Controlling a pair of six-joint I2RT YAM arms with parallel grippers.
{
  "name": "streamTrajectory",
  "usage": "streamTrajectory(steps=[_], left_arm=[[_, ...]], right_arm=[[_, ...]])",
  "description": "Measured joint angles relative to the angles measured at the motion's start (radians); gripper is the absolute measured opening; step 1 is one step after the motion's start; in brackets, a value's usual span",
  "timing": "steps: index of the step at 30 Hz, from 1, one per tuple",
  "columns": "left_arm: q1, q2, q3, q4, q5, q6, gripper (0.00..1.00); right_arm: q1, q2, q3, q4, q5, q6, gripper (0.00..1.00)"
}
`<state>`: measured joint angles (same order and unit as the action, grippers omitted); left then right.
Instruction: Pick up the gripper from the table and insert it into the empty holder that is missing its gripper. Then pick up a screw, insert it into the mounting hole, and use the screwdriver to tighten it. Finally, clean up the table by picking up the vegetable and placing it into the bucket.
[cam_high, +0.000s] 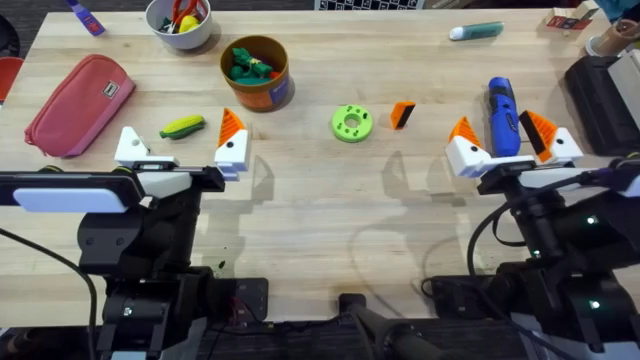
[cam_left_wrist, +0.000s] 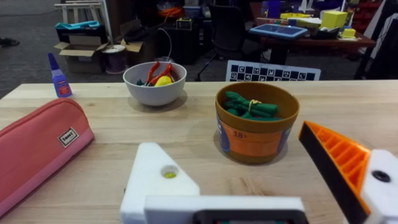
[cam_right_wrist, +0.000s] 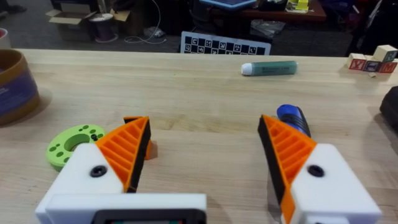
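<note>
Both pincers wide apart; orange gripper (cam_high: 402, 114) on table between them.

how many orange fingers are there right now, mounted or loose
4. One loose gripper lies on the table right of the green disc. One sits on the left gripper, whose other holder is bare. Two sit on the right gripper, flanking the screwdriver.

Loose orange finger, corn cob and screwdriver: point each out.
loose orange finger (cam_high: 402, 114), overhead view, middle of its orange face.
corn cob (cam_high: 183, 127), overhead view, middle of the yellow cob.
screwdriver (cam_high: 502, 112), overhead view, blue barrel.
</note>
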<state>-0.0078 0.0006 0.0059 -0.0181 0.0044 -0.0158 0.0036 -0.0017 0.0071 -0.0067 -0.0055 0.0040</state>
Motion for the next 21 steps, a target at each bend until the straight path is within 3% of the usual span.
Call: streamTrajectory(steps=[21], left_arm=[[0.000,0.000,0.012,0.019,0.000,0.000,0.985]], right_arm=[[0.000,0.000,0.019,0.051,-0.010,0.000,0.993]])
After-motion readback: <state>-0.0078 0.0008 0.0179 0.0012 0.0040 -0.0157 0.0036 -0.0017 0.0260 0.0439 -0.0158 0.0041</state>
